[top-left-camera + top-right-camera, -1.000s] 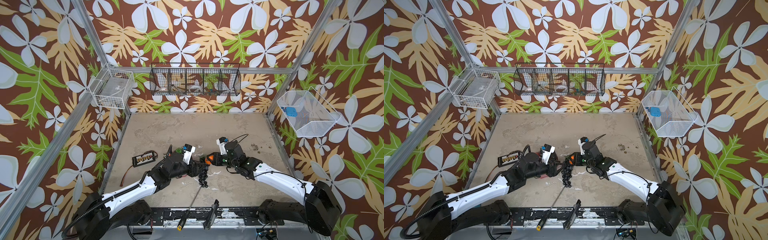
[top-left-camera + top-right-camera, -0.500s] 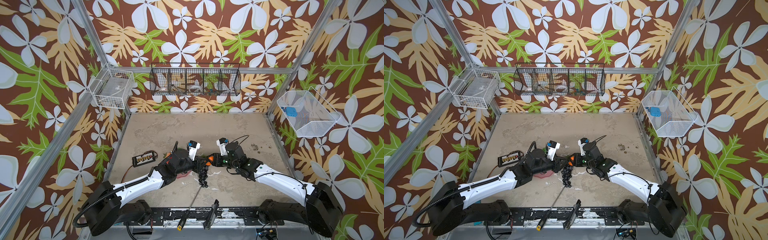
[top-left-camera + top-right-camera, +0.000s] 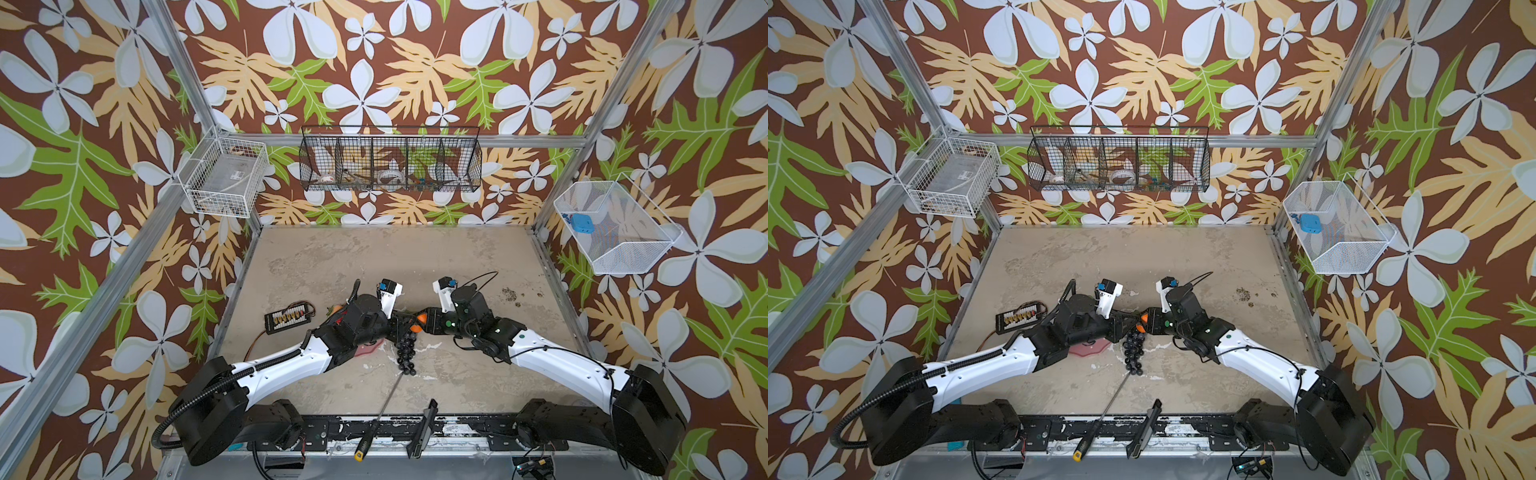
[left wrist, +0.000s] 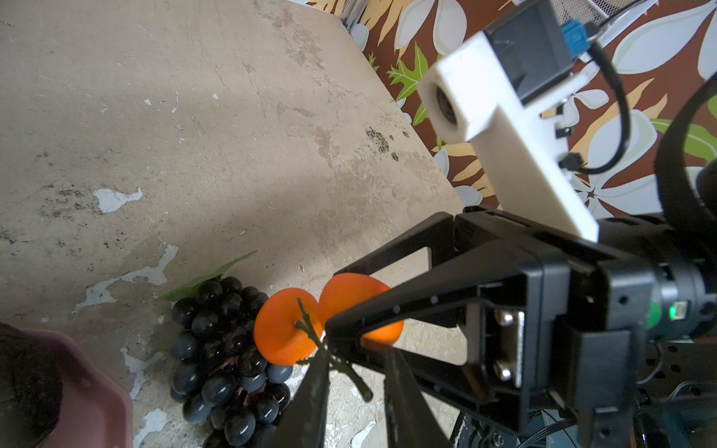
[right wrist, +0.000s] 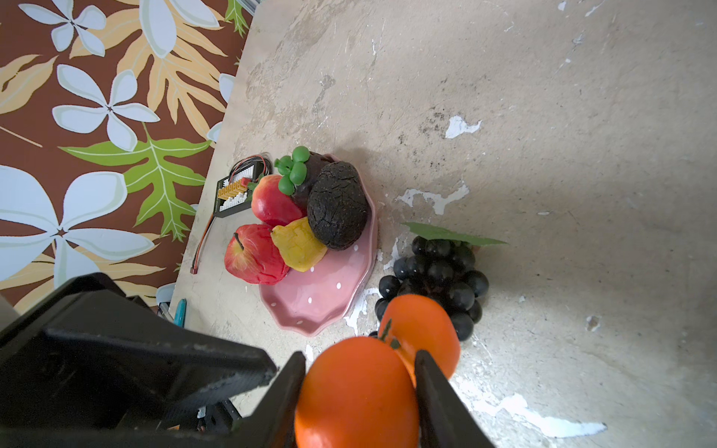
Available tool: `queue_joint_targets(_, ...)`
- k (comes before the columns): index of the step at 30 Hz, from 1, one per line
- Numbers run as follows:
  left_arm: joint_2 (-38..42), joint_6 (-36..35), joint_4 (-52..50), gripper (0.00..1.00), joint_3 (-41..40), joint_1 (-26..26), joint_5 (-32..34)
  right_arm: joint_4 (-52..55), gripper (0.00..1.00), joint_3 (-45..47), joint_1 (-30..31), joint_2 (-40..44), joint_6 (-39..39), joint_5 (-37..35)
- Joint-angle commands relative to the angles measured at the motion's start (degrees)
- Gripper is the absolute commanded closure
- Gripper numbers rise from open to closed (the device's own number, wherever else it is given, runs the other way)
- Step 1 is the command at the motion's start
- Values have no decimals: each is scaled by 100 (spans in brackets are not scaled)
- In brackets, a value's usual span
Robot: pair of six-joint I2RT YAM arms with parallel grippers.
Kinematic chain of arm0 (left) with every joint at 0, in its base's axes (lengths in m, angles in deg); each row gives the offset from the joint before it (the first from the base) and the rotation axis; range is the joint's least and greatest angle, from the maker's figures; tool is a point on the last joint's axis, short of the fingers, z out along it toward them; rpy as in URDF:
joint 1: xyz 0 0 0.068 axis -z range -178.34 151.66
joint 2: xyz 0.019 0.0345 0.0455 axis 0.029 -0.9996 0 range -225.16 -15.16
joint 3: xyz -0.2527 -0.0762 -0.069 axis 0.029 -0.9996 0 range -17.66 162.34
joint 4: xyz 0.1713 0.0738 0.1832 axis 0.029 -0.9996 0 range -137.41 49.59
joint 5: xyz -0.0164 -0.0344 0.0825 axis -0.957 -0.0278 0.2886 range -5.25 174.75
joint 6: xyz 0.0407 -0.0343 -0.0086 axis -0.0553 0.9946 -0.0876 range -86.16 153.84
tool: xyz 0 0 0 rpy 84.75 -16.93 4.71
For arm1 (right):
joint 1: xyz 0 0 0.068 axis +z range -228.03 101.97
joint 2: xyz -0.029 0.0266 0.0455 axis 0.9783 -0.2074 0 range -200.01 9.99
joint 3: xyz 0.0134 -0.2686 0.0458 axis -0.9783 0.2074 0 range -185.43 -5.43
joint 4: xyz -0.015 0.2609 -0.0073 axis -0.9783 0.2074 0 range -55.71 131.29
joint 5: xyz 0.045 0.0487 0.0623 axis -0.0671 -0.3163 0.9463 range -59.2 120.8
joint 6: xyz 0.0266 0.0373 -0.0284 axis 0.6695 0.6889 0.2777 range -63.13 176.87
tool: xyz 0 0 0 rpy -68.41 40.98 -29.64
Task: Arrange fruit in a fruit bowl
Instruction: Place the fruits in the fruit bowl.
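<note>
The right tool (image 5: 361, 357) pinches one orange (image 5: 355, 391); left tool (image 4: 357, 347) straddles the stem (image 4: 308, 327), grip unclear.

We look into a booth whose brown wallpapered walls (image 3: 374, 62) carry large white flowers and green and tan leaves, framed by bare aluminium posts (image 3: 178, 62). Its floor is a beige, worn tabletop (image 3: 374, 266), stained dark in places and chipped to white in patches. On the back wall hangs a long black wire basket (image 3: 390, 160) split into compartments; a white wire-grid basket (image 3: 224, 178) hangs on the left wall and a white fine-mesh basket (image 3: 615, 232) on the right one. We see even light and only soft shadows on the tabletop
</note>
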Motion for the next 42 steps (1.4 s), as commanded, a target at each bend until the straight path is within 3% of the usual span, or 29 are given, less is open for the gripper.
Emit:
queue_joint_targets(1,-13,40,37,74,0,8,-90,-153,55,-1,2,-6,33,24)
queue_joint_targets(13,-76,49,71,96,40,8,-150,-115,55,-35,10,-19,-7,26)
queue_joint_targets(19,-69,61,69,97,18,8,-150,-106,53,-14,11,25,-2,15)
queue_joint_targets(29,215,-126,-398,99,35,8,163,93,34,-114,11,191,-122,-101)
queue_joint_targets(33,493,-221,-914,99,37,7,507,223,30,-239,7,441,-334,-127)
queue_joint_targets(42,1393,-404,-2821,99,372,-11,1715,578,26,-175,4,956,-863,-940)
